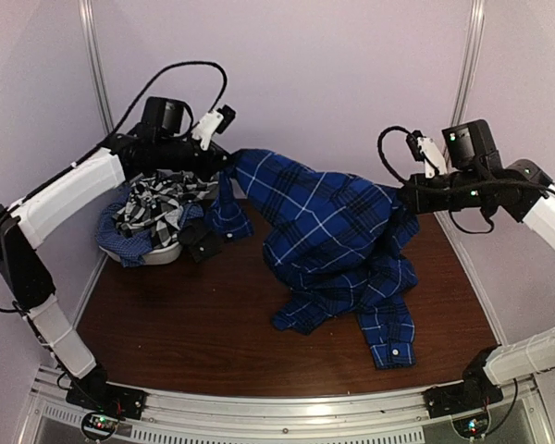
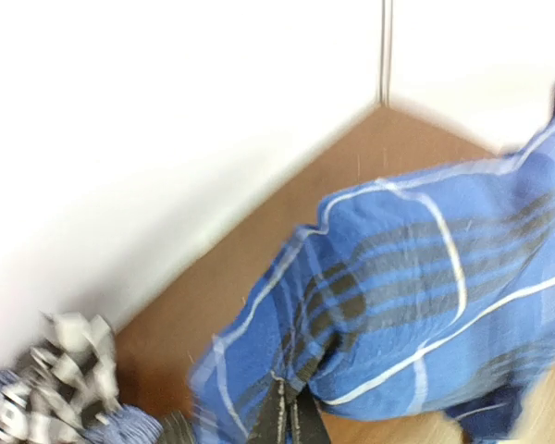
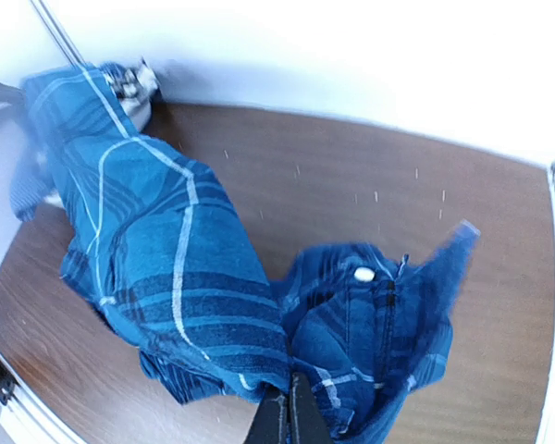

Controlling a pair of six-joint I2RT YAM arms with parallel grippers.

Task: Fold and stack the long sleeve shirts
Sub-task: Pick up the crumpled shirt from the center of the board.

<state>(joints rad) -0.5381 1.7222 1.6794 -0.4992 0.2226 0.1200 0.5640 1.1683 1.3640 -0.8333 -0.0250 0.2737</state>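
Note:
A royal-blue plaid shirt (image 1: 324, 231) with thin white lines hangs stretched between my two grippers above the brown table, its lower part and a cuffed sleeve (image 1: 388, 338) resting on the table. My left gripper (image 1: 229, 159) is shut on the shirt's left end; the left wrist view shows the fingers pinching the cloth (image 2: 291, 407). My right gripper (image 1: 405, 199) is shut on the right end; the right wrist view shows the fingers closed on the fabric (image 3: 285, 402), with a white button (image 3: 363, 274) nearby.
A grey basket (image 1: 153, 252) at the back left holds a black-and-white plaid shirt (image 1: 162, 199) and a pale-blue check shirt (image 1: 120, 239). A dark cloth piece (image 1: 203, 242) lies beside it. Walls stand close behind and at both sides.

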